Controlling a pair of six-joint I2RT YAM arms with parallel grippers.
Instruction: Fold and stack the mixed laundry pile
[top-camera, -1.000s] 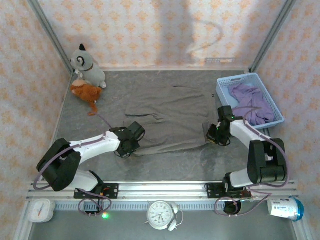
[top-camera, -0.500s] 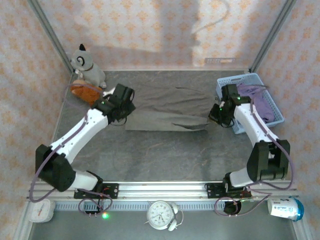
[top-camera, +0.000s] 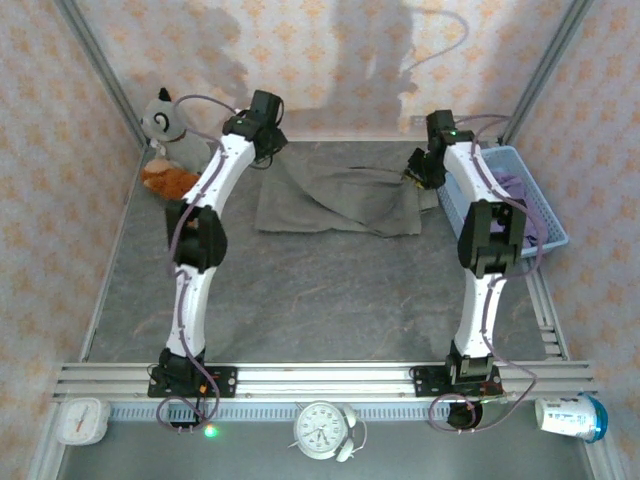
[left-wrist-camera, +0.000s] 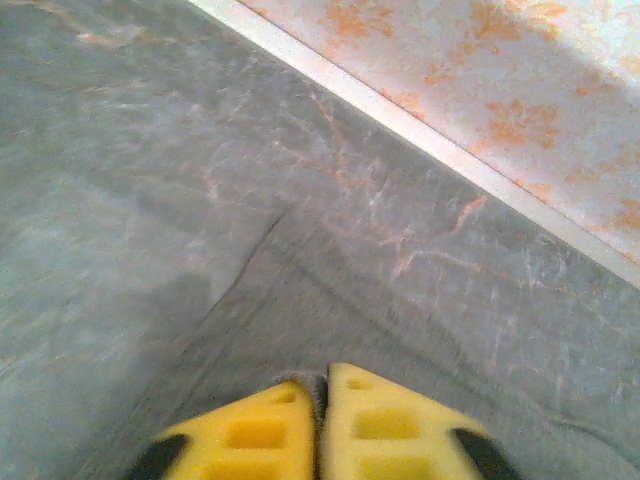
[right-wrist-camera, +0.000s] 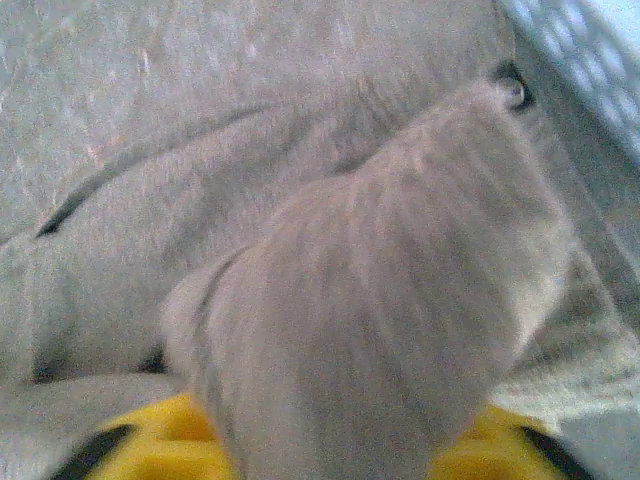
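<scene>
L pincer (left-wrist-camera: 322, 425) closed on edge of taupe garment (top-camera: 335, 205); R pincer (top-camera: 419, 171) grips its other corner, cloth bunched over the pads. Garment sits at far end of worktop (top-camera: 320, 290), looks doubled over. Step, prob.: first fold of taupe. Next needs both to lower, release, smooth flat. Basket (top-camera: 553, 232) at R holds lavender garment (top-camera: 517, 187), unfolded.

Walls (top-camera: 300, 90) papered pale pink with orange motifs close in a grey, marble-veined table (top-camera: 300, 300) behind and at both sides. Metal posts (top-camera: 102, 70) rise from its far corners; an aluminium rail (top-camera: 330, 375) edges its near side. Lighting seems overhead.
</scene>
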